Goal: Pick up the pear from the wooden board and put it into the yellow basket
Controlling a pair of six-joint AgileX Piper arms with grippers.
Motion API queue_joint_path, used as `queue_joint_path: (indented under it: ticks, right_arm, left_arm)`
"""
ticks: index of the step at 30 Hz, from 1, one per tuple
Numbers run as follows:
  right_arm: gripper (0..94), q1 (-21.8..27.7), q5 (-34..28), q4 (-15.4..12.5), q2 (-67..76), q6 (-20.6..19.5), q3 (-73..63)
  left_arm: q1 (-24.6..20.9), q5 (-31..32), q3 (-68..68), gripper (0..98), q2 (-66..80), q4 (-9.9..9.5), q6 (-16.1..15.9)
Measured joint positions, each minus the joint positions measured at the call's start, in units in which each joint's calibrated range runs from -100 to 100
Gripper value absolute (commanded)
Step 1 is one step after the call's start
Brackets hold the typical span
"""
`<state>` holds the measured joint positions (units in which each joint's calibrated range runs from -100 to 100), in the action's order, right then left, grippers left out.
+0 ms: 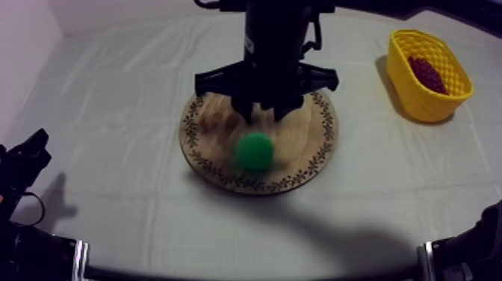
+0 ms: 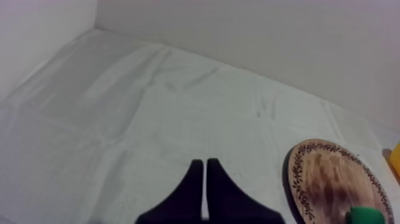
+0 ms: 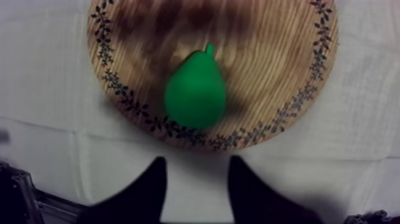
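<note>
With the right end effector open near the pear, off-centre closure may squeeze it out across the board.

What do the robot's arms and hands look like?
The left arm and right arm are black and blocky. The left gripper and right gripper each have two black fingers tapering to narrow tips.
</note>
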<state>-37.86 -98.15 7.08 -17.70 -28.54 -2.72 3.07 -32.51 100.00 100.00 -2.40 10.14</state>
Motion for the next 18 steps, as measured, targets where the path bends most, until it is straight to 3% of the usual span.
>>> queue_joint_path:
  ticks: [9, 18]
  right_arm:
    - [73.0, 0.5, -0.1, -0.1, -2.2, -0.8, -0.8]
    - [76.8, 0.7, 0.5, -1.1, -4.4, -0.5, -0.7]
  left_arm:
    - [0.0, 0.0, 0.0, 0.1, 0.0, 0.00, 0.0]
    - [0.0, 0.0, 0.0, 0.1, 0.0, 0.00, 0.0]
